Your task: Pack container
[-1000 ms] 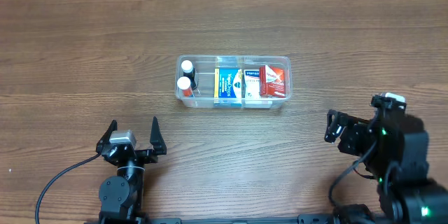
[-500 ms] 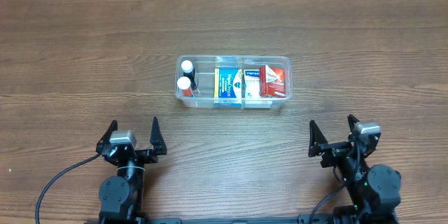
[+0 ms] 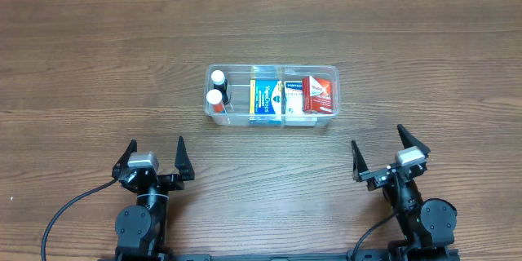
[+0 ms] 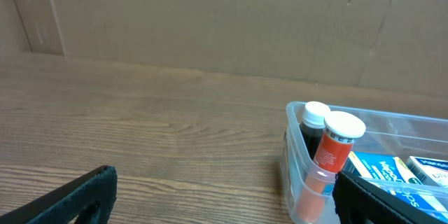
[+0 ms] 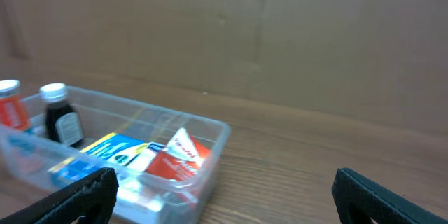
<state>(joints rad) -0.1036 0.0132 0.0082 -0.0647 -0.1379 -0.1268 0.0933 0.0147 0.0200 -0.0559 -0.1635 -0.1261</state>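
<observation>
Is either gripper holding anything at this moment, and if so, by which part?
Nothing is held. The left gripper and right gripper both have jaws open and empty.

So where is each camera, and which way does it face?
Overhead: above the table, looking down at the container; left gripper and right gripper show, open.
Left wrist: rides behind the left gripper, facing forward at the bottles; its fingers show below.
Right wrist: likewise behind the right gripper, facing the red box; fingers below.
All share the container.
</observation>
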